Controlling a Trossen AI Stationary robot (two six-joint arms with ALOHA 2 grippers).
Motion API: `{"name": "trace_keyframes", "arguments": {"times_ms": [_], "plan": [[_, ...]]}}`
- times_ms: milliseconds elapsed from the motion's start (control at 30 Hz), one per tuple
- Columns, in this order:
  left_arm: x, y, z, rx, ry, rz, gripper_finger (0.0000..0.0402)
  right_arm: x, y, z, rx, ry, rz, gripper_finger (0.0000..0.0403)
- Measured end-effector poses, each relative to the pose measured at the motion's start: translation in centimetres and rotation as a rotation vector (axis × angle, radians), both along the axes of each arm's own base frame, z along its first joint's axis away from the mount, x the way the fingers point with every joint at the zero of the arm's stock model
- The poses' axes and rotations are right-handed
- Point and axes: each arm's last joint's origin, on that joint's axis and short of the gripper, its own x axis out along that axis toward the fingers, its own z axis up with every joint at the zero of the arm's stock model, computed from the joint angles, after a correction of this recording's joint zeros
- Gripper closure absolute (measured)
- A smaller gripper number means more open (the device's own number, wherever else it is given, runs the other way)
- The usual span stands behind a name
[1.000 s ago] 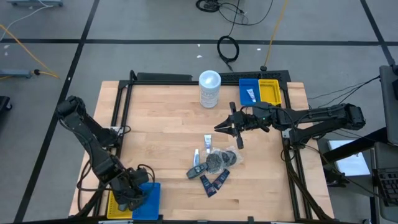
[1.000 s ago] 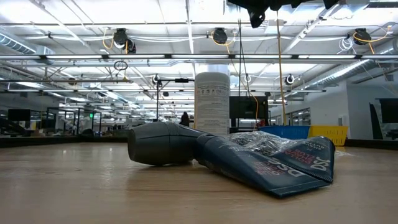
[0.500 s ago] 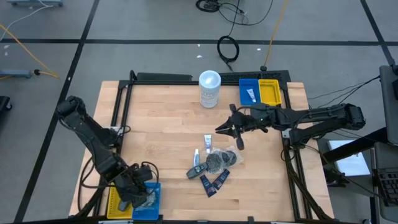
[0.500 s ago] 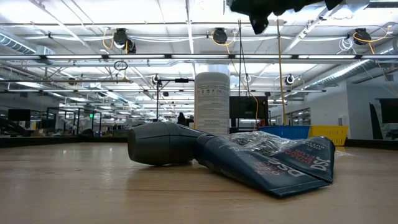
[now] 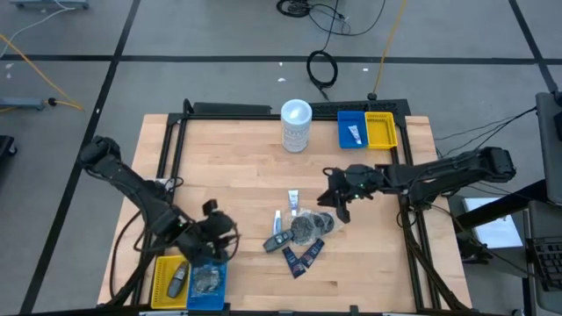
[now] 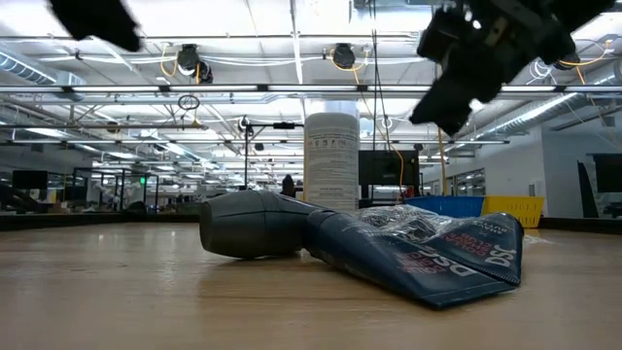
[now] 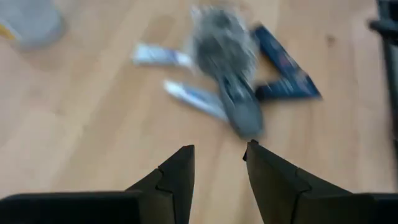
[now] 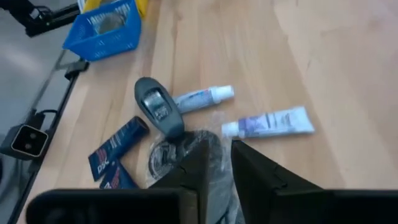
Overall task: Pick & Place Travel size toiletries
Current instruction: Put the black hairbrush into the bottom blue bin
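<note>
- Left gripper (image 5: 213,239) above the worktop (image 5: 228,167) near its front-left corner, just beside the blue bin (image 5: 209,283); fingers (image 7: 177,171) parted by a narrow gap with nothing between them.
- In that front-left corner: a yellow bin (image 5: 169,279) holding one dark grey mini bottle (image 5: 176,280), and beside it the blue bin holding a round dark bundle (image 5: 207,277).
- Around the worktop's middle, toward the front: the loose toiletries together, namely navy sachets (image 5: 302,256), a second grey bottle (image 8: 159,109), a clear-wrapped dark bundle (image 5: 306,226) and two white tubes (image 8: 269,122).
- Right gripper (image 5: 338,205) over the right side of that cluster, above the wrapped bundle; fingers (image 8: 199,160) close together, only a slim gap, empty.
- Toward the far edge: a tall white canister (image 5: 296,125).
- At the far-right corner: another blue bin (image 5: 343,123) with a white tube (image 5: 355,133) in it, touching a yellow bin (image 5: 381,130).
</note>
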Motion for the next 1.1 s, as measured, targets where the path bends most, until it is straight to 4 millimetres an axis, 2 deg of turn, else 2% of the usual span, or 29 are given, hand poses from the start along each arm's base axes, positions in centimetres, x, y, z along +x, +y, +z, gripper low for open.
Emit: {"name": "trace_keyframes", "arguments": {"times_ms": [267,500,833,967,1100], "plan": [[2.6,2.4,0.7,0.078,-0.074,0.026,0.0256,-1.3,0.3,-3.8,0.115,-0.029,-0.052,0.0297],[3.7,4.1,0.9,0.101,-0.084,0.045,0.0256,-0.7,1.2,-5.6,0.169,-0.017,-0.049,0.0269],[3.9,4.5,0.9,0.095,-0.08,0.054,0.0256,0.7,1.4,-8.8,0.19,0.05,-0.088,0.0267],[3.9,4.5,0.9,0.085,-0.073,0.041,0.0256,1.5,1.7,-9.1,0.232,-0.011,-0.066,0.0267],[3.9,4.4,0.9,0.078,-0.072,0.035,0.0256,1.6,1.6,-10.1,0.232,0.026,-0.077,0.0267]]}}
